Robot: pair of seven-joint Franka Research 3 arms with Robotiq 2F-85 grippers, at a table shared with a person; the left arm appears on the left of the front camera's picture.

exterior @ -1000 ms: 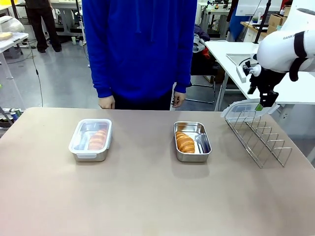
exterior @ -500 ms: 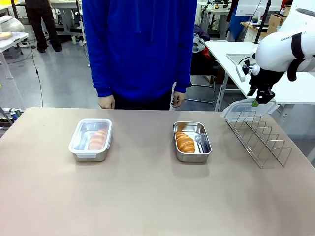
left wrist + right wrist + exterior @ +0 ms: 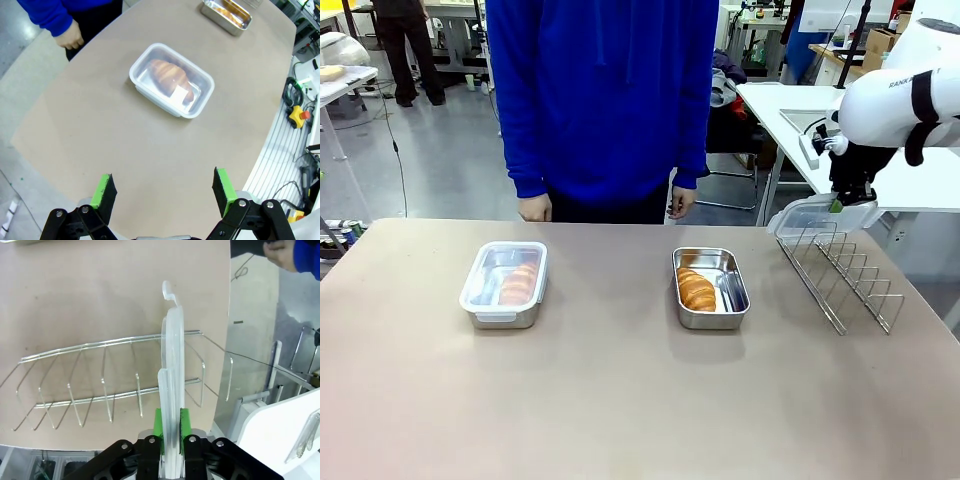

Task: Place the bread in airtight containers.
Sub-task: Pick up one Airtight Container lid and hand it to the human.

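Note:
Two steel containers stand on the table. The left container [image 3: 505,285] wears a clear lid with a croissant [image 3: 520,283] under it. Uncovered, the right container [image 3: 711,288] holds the other croissant [image 3: 696,290] in its left half. At the far right my right gripper [image 3: 837,205] is shut on a clear lid [image 3: 815,217] in the wire rack [image 3: 840,272]. In the right wrist view the green pads [image 3: 159,424] pinch that lid [image 3: 171,380] edge-on. My left gripper [image 3: 164,187] hangs open high over the table, the lidded container [image 3: 172,80] well beyond it.
A person in a blue sweater [image 3: 605,100] stands at the far edge, hands [image 3: 535,208] hanging by the table. The wire rack [image 3: 110,385] takes up the right end of the table. The near half of the table [image 3: 620,410] is bare.
My right gripper has shut on the clear lid in the wire rack; the rack shifted slightly. The left arm and both containers have not moved.

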